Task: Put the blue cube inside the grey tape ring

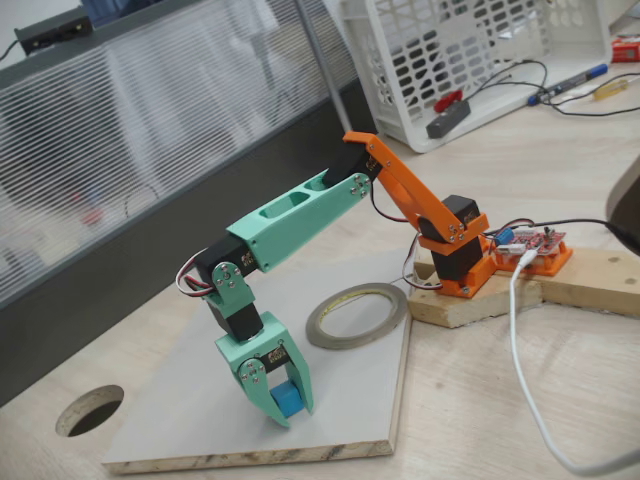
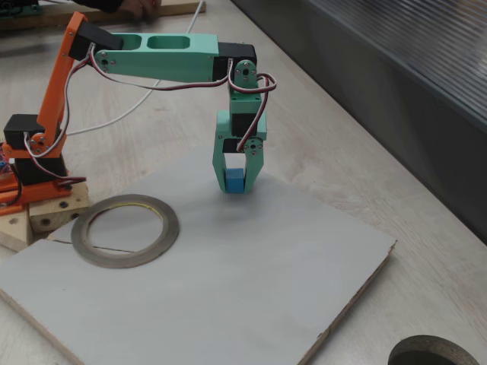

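Cube sat pinched between the claw's two fingers, low at the grey board, so the grip was closed on it, ready to carry, I'd judge. Tape ring lay flat on that board, well apart toward the arm's base, hollow centre open for the drop.

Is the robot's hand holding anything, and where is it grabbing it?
Yes. The hand pinches the blue cube by two opposite sides, between its fingertips, just above the board.
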Controlling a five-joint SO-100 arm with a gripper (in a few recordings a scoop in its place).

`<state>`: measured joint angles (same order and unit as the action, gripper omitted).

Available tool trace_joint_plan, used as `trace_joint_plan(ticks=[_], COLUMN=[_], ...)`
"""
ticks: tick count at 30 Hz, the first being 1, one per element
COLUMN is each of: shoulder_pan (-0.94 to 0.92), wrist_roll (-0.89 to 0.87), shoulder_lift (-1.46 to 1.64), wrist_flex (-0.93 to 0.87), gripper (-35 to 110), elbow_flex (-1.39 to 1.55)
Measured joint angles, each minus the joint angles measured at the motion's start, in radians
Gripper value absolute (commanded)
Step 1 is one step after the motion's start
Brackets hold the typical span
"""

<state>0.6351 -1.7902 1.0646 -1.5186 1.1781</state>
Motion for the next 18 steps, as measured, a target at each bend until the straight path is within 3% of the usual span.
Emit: trace_joint_plan(ticks=[18], shoulder_pan=[-0.002], wrist_roll=[0.000], shoulder_lift=[0.107], wrist_flex=[-0.008], gripper=[12], elbow_flex=[0.003])
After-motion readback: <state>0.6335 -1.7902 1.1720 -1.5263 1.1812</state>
